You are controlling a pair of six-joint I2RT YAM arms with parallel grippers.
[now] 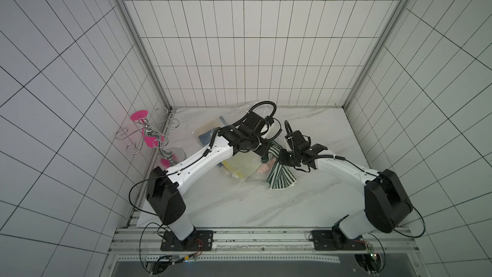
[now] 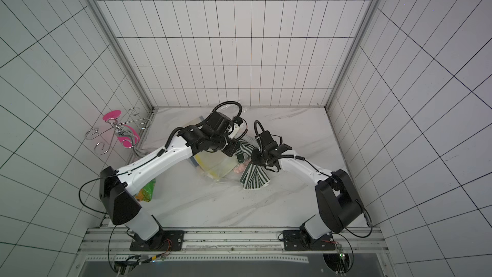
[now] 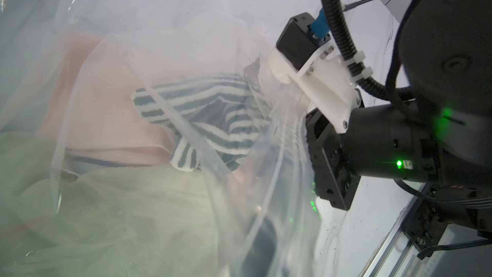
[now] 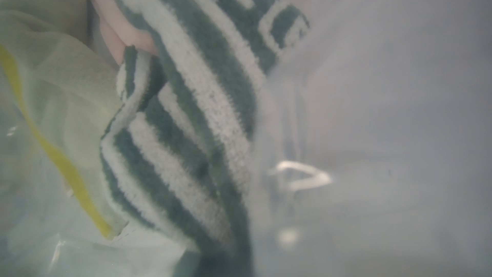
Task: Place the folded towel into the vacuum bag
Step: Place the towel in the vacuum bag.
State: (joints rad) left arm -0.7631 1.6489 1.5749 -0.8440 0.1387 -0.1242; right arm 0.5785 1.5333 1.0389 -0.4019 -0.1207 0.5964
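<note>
Our right gripper [image 1: 282, 156] pinches the striped towel [image 1: 281, 179] at its bunched middle, fingertips buried in cloth. One towel end sits inside the vacuum bag [image 1: 241, 175], the other on the table [image 1: 239, 209]. Our left gripper [image 1: 264, 153] is pressed together at the bag's mouth, wrist bent down; plastic hides its grip.

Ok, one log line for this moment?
phase: insertion | left gripper: shut at vacuum bag mouth | right gripper: shut on striped towel | towel: partly inside, tail outside

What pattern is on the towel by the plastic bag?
The towel has dark green and white stripes, clearest in the right wrist view.
</note>
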